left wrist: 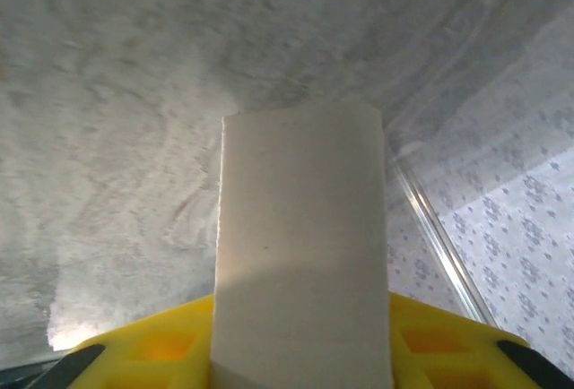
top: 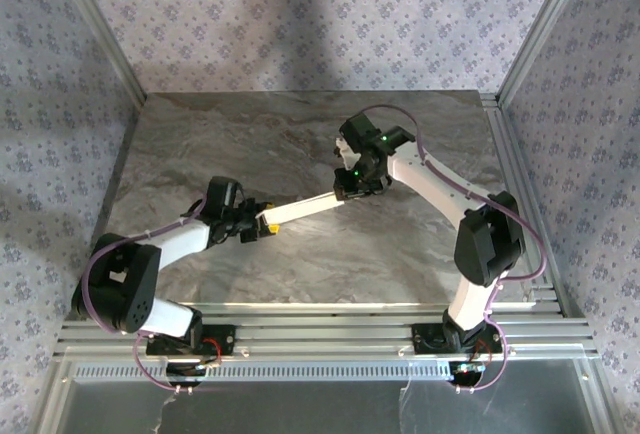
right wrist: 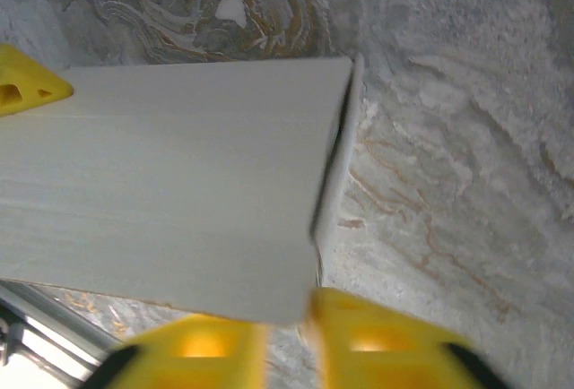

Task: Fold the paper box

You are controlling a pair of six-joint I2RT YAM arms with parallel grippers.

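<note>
I am holding the box [top: 305,209] above the middle of the table [top: 250,144], well apart from all four edges. It is looking like a long, flat, white piece of thin cardboard, plain and without print, and it is stretching as a narrow strip from my left gripper [top: 262,224] toward my right gripper [top: 345,192].

My left gripper is clamping one short end of the box; in the left wrist view the cardboard [left wrist: 300,255] is rising from between my yellow fingers [left wrist: 143,344] and ending in a straight edge.

At the other end, in the right wrist view, the wide face of the box [right wrist: 179,183] is showing smooth, and along its end edge the layers are gaping a little, making a thin dark slit. I cannot tell what is inside. My right fingers [right wrist: 386,344] are standing slightly apart, and the box corner is lying just over one of them, not squeezed between them.
</note>
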